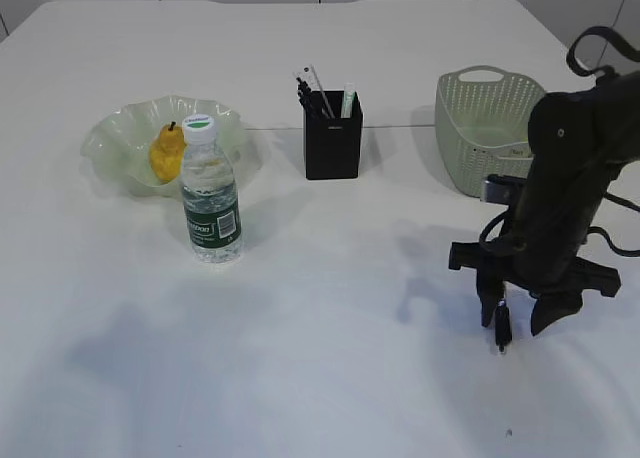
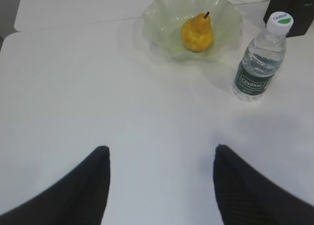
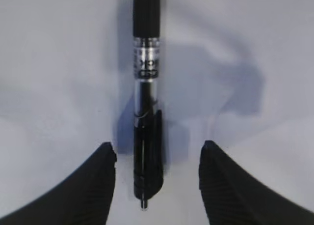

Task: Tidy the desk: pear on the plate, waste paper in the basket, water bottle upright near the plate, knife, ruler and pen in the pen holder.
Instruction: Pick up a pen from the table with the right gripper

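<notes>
The yellow-orange pear (image 1: 166, 153) lies in the pale-green plate (image 1: 110, 138). The water bottle (image 1: 211, 198) stands upright in front of the plate. The black pen holder (image 1: 333, 148) holds the clear ruler (image 1: 312, 79), dark pens and a green-and-white item. The basket (image 1: 480, 128) stands at the back right; no waste paper shows. My right gripper (image 1: 515, 318) is open, low over the table, with a black pen (image 3: 147, 87) lying between its fingers (image 3: 158, 145), untouched. My left gripper (image 2: 162, 148) is open and empty over bare table, short of the pear (image 2: 197, 32) and bottle (image 2: 257, 68).
The white table has a seam running across it behind the plate and pen holder. The right arm stands in front of the basket. The left wrist view shows the plate (image 2: 162, 18) and a corner of the pen holder (image 2: 294, 18) at the top right.
</notes>
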